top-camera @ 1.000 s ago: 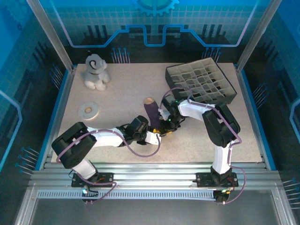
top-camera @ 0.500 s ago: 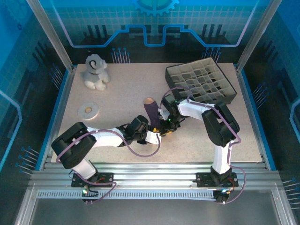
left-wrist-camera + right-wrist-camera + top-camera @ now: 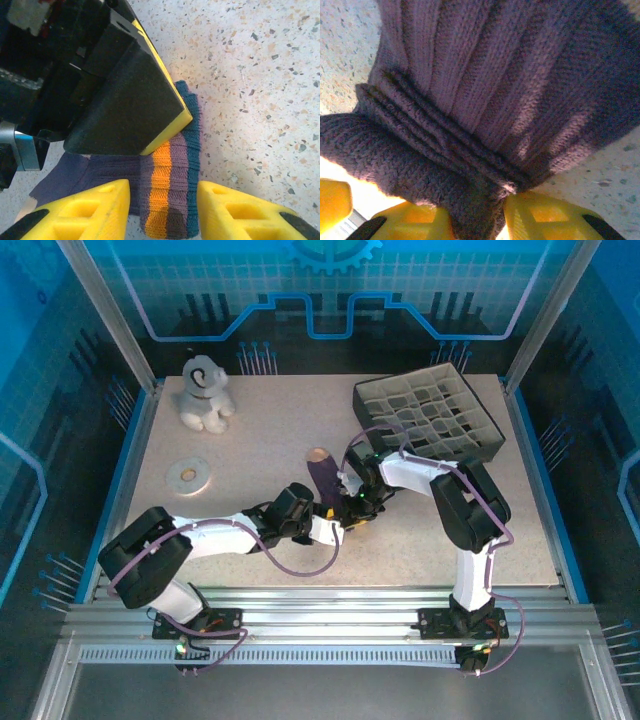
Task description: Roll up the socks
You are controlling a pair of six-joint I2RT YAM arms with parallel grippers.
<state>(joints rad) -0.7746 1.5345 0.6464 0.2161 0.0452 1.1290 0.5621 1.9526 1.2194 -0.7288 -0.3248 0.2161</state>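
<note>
- Socks (image 3: 322,478) lie in the middle of the bench (image 3: 250,445), with the tan toe far from you and the striped cuff (image 3: 167,190) near.
- Your left tool (image 3: 162,197) is apart, and the cuff lies below its fingers.
- Your right tool (image 3: 470,220) is clamped on the purple fabric, just beside the left one.
- You have two tools, two socks lying as one strip, one toy (image 3: 205,395), one ring (image 3: 188,475) and one tray (image 3: 428,420).

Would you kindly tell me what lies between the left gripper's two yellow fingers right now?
In the left wrist view, the orange-banded cuff of the socks lies flat on the table below the fingers of the left gripper, and the gap is empty.
</note>
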